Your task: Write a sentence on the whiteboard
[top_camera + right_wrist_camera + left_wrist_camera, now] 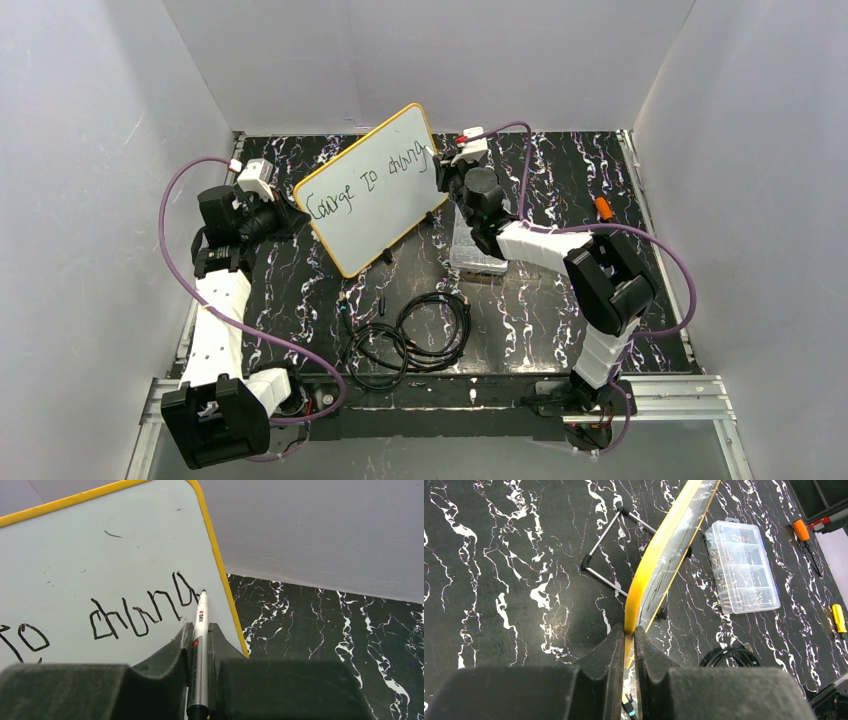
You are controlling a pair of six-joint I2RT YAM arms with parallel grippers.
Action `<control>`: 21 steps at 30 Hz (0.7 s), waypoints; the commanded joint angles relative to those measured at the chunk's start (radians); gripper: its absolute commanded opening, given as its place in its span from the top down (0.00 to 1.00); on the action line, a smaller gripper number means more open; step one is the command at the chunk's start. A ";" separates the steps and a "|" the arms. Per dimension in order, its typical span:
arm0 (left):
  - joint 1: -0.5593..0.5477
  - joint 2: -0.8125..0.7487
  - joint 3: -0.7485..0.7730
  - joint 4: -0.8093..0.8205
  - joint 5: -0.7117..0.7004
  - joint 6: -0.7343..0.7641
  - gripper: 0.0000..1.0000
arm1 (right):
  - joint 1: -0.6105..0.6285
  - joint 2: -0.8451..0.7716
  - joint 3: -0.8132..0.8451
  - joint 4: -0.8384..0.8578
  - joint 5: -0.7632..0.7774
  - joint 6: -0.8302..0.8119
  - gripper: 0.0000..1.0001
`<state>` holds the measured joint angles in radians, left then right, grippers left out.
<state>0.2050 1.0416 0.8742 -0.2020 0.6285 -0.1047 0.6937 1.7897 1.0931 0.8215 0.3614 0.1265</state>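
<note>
The whiteboard point(390, 215) stands tilted on a thin wire stand point(604, 555) toward the back of the black marbled desk point(560, 300), left of the middle, with its writing face turned toward the arms. The left pincer point(629, 632) is closed hard on the board's yellow-orange rim at its left end, one finger on each face, bracing it. The right pincer point(200, 627) is clamped shut on a silver marker point(201, 612), whose dark tip touches the board's surface just beside the right rim. The sentence point(365, 188) so far reads roughly "Courage to chan" plus a part-formed last letter, probably a "g", in a single line that climbs toward the upper right corner. The step in hand looks like finishing that letter. To do it well, the tip should press only lightly, since the stand is slight and a firm push could rock the board against the left grip. The tail of the letter should curl down and back to the left, because almost no white is left before the rim. After that the tip is best lifted clear before it travels down and left to the bare lower half for a second line. The clear parts box point(744, 567) lies flat in front and to the right of the board's far end, out of the pen's path.
</note>
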 commanded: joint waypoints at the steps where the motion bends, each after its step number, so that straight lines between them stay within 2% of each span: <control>1: -0.004 0.003 0.006 -0.007 0.005 0.007 1.00 | -0.006 0.022 0.055 0.043 0.032 -0.015 0.99; 21: -0.004 -0.003 0.006 -0.007 0.007 0.007 1.00 | -0.010 0.006 0.063 0.090 -0.019 -0.036 0.99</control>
<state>0.2050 1.0428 0.8742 -0.2024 0.6281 -0.1047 0.6872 1.8198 1.1259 0.8368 0.3752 0.1047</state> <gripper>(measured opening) 0.085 0.198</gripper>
